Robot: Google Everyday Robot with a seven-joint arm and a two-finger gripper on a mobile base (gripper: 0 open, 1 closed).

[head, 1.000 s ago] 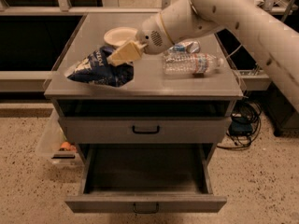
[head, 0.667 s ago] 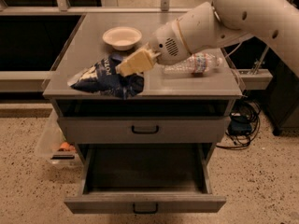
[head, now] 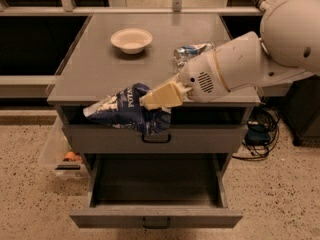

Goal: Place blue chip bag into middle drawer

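Gripper (head: 148, 101) is pinching closed on the blue chip bag's (head: 121, 112) upper right edge, holding it before the cabinet's (head: 150, 59) front lip, above the open middle drawer (head: 200, 218). Bag is looking light, soft and slick; bunched foil is offering the safest purchase.

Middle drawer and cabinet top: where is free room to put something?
The open middle drawer shows a bare floor between its walls. The cabinet top is bare between the bowl and its left edge. Crowded: the front edge, where the gripper holds the blue chip bag, with the can behind.
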